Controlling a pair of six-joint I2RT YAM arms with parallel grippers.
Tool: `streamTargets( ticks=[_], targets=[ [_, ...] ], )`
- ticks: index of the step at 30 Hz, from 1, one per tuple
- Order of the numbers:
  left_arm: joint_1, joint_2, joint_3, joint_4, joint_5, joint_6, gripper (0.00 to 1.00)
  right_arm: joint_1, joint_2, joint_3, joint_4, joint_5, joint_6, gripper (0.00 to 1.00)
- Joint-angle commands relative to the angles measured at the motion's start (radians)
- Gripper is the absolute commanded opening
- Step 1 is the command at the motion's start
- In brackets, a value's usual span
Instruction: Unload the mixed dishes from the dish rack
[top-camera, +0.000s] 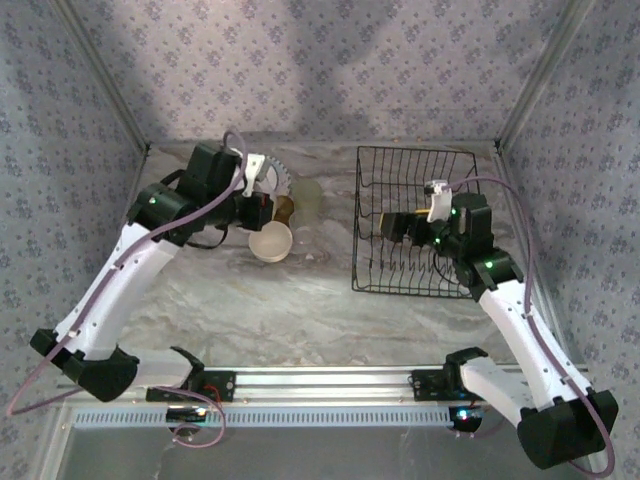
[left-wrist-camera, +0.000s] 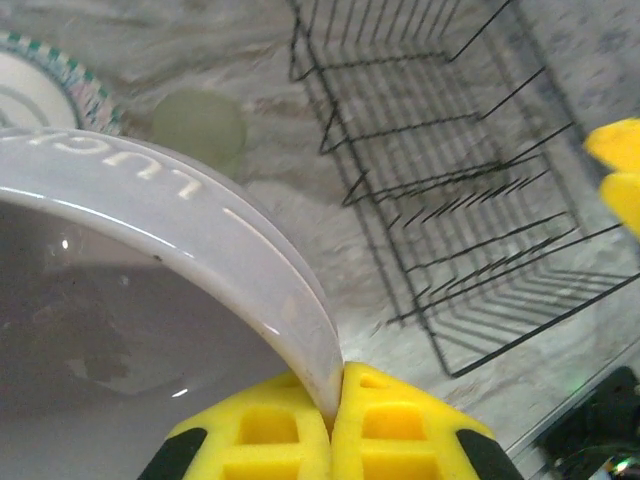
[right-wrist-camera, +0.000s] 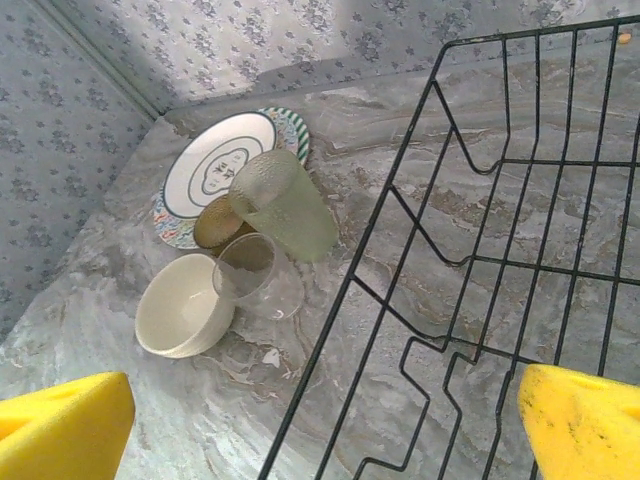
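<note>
**Lettering:** Raised characters on the rim of the pale translucent bowl (left-wrist-camera: 250, 262) sit upside down in the left wrist view. They begin "LUC"; the rest blurs toward the frame edge. The print at the centre of the plate (right-wrist-camera: 215, 165) is too small to read.

**Grip:** The left end effector (left-wrist-camera: 335, 400) pinches that bowl's rim between yellow pads. Most of the bowl is cut off. The right end effector (right-wrist-camera: 320, 420) is spread wide over the dish rack (top-camera: 410, 170).

**Layout:** The rack stands on the right half of the table (right-wrist-camera: 380, 110). The plate, a frosted tumbler (right-wrist-camera: 285, 205) and a cream bowl (right-wrist-camera: 180, 305) are grouped to its left.

**Setting:** The table is grey and marbled. The walls (top-camera: 320, 70) are grey-blue with a floral pattern.
</note>
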Motion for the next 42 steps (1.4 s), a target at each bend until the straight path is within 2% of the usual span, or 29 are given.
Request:
streamTargets(
  ticks=[1, 7, 19, 24, 31, 35, 42],
  targets=[
    [0.004, 0.024, -0.032, -0.055, -0.074, 0.036, 0.0, 0.02, -0.02, -0.026, 0.043, 0.054, -0.006, 1.0],
    [0.007, 0.126, -0.066, -0.053, -0.101, 0.067, 0.0, 0.035, -0.052, -0.056, 0.022, 0.068, -0.007, 1.0],
    [0.009, 0.324, -0.057, -0.013, -0.087, 0.166, 0.0, 0.041, -0.148, -0.126, -0.03, 0.078, -0.002, 0.99],
    [0.007, 0.377, -0.08, 0.009, -0.133, 0.292, 0.0, 0.04, -0.163, -0.145, -0.031, 0.074, -0.001, 1.0],
    [-0.019, 0.356, -0.137, 0.07, -0.208, 0.46, 0.0, 0.041, -0.165, -0.156, -0.025, 0.06, 0.0, 1.0],
    [-0.054, 0.308, -0.202, 0.111, -0.225, 0.637, 0.0, 0.041, -0.164, -0.163, -0.021, 0.056, -0.001, 1.0],
    [-0.061, 0.18, -0.308, 0.176, -0.214, 0.919, 0.0, 0.041, -0.157, -0.17, -0.007, 0.047, 0.003, 1.0]
  ],
)
